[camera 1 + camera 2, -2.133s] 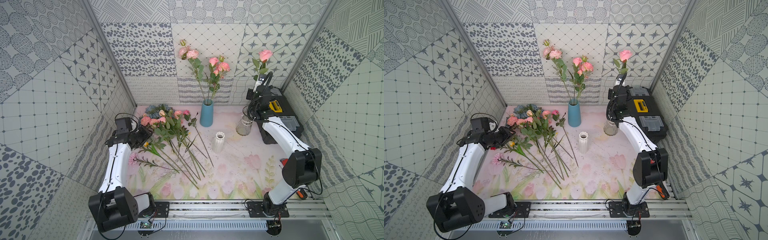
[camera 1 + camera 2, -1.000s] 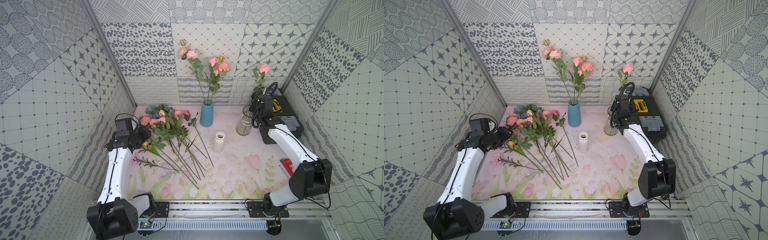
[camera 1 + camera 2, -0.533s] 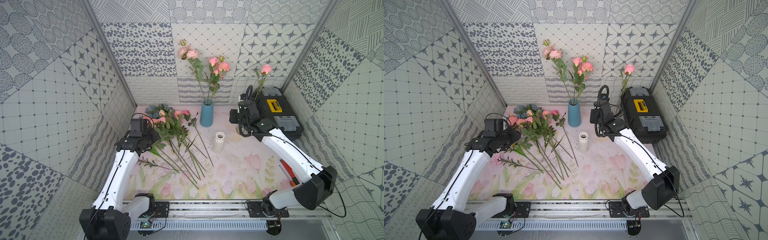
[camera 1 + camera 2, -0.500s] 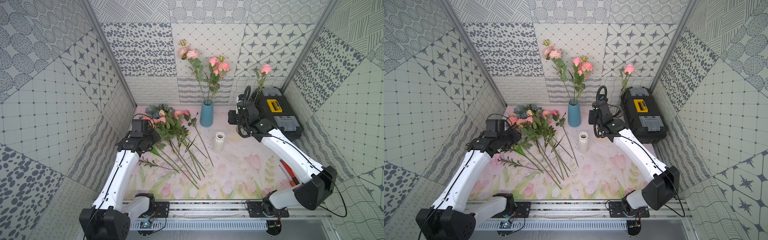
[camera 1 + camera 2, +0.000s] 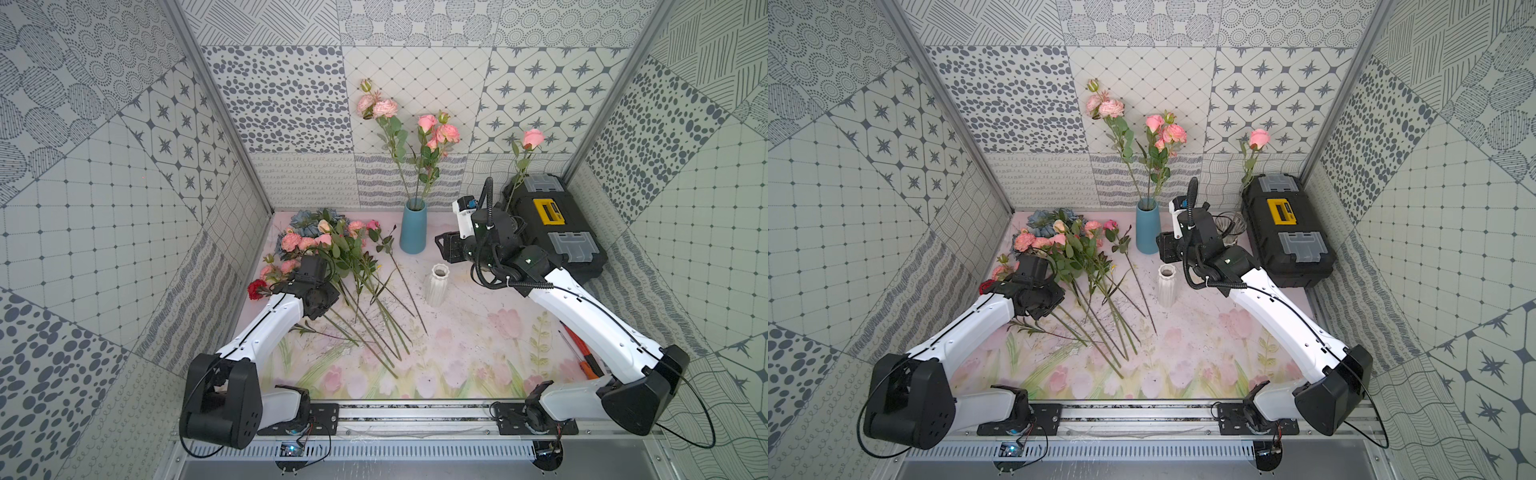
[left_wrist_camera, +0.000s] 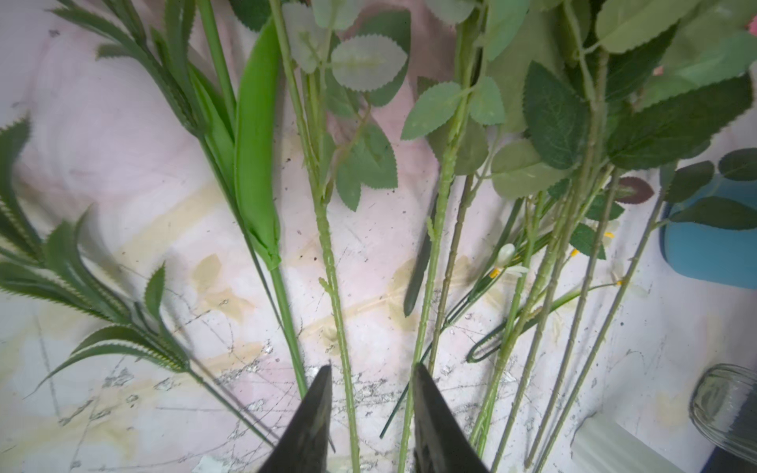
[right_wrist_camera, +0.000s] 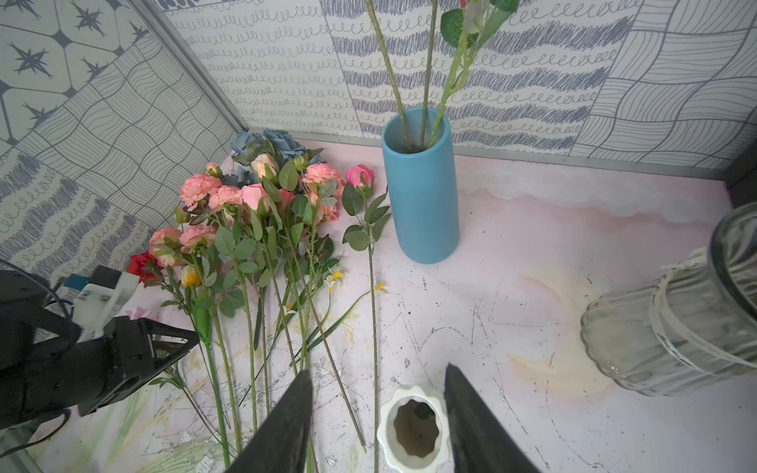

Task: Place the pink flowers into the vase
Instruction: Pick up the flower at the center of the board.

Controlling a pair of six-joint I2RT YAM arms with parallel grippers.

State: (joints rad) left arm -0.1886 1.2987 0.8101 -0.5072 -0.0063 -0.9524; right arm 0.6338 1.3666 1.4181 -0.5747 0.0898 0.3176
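Note:
A pile of pink flowers (image 5: pixel 307 243) (image 7: pixel 225 196) lies on the mat at the back left, stems fanning toward the front. My left gripper (image 6: pixel 370 370) is low over those stems, open, with two green stems (image 6: pixel 340 311) between its fingers. Three pink stems stand in the blue vase (image 5: pixel 412 230) (image 7: pixel 422 196). A single pink rose (image 5: pixel 533 137) stands in the glass vase (image 5: pixel 1229 226) (image 7: pixel 655 327). My right gripper (image 7: pixel 377 370) is open and holds nothing, hovering just over the white ribbed vase (image 5: pixel 436 286) (image 7: pixel 413 430).
A black toolbox (image 5: pixel 552 232) fills the back right corner. A red bloom (image 5: pixel 257 289) and blue-grey flowers (image 5: pixel 305 218) lie in the pile. An orange screwdriver (image 5: pixel 582 357) lies by the right wall. Patterned walls close three sides.
My right arm let go of the pink rose in the glass vase and swung left over the white vase. My left arm moved right onto the stems and its jaws narrowed.

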